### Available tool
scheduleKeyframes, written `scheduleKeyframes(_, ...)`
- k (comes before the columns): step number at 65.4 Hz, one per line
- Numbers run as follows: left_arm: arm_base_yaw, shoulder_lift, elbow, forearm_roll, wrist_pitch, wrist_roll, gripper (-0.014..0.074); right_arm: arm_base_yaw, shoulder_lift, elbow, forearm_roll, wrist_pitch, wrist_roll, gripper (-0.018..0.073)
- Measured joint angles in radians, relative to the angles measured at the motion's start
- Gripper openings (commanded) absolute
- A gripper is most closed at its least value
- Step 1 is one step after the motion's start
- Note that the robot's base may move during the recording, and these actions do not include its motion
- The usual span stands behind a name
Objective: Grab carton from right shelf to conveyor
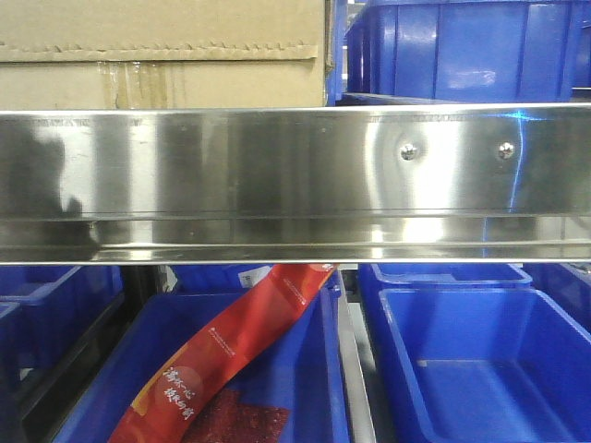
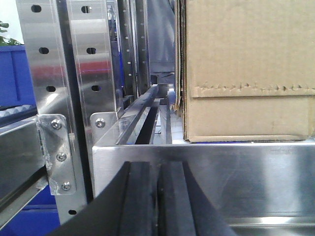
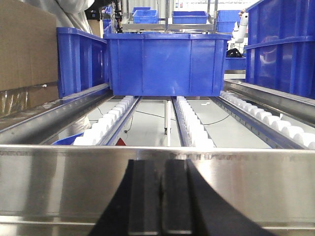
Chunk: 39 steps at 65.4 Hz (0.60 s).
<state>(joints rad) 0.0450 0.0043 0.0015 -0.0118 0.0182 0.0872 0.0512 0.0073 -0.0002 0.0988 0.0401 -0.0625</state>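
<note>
The brown carton [image 1: 162, 51] stands on the right shelf behind its shiny steel front rail [image 1: 277, 180], at the upper left of the front view. In the left wrist view the carton [image 2: 246, 69] fills the upper right, its jagged flap edge showing, just behind the rail [image 2: 236, 172]. My left gripper [image 2: 156, 169] is shut and empty, in front of the rail, left of the carton's corner. In the right wrist view the carton [image 3: 24, 54] is at the far left. My right gripper [image 3: 161, 164] is shut and empty, in front of the rail [image 3: 59, 177]. The conveyor is out of view.
Blue bins [image 1: 462, 46] stand on the shelf right of the carton; one [image 3: 165, 64] sits on white roller tracks [image 3: 194, 123] ahead of the right gripper. Below the rail are more blue bins [image 1: 471, 369] and a red printed bag [image 1: 231, 360]. Perforated steel uprights [image 2: 64, 73] stand left.
</note>
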Motion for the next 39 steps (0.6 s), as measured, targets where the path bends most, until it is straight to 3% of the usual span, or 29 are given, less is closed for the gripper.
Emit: scheduleKeyframes(39, 0.0, 0.0, 0.0, 0.0, -0.046, 0.0, 0.002, 0.0, 0.0, 0.0, 0.0, 0.0, 0.0, -0.007)
